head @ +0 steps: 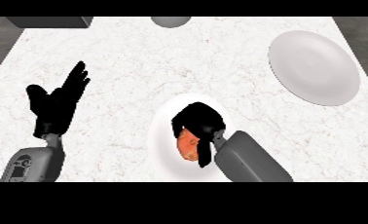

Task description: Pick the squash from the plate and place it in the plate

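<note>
A: Where's the squash?

B: On the near plate, bottom centre of the bench. Orange patch shows just left of the right hand, touching it. Most of it is hidden under the black fingers.

A: Right hand state?

B: Curled over the squash, fingers wrapped down around it. Looks like a grasp, not a hover. Can't tell whether it's off the plate surface.

A: Long axis?

B: Visible part runs roughly up-down in the view. Not enough showing to be sure.

A: Target?

B: Far plate, upper right, well apart from the near one. From the hand it lies up and to the right, so it's the right arm's side.

A: Left hand?

B: Left hand sits at the left edge, fingers straight and spread, resting. It's far from both plates, so not a candidate.

A: Next?

B: Likely lift, then carry diagonally up-right to the far plate.
</note>
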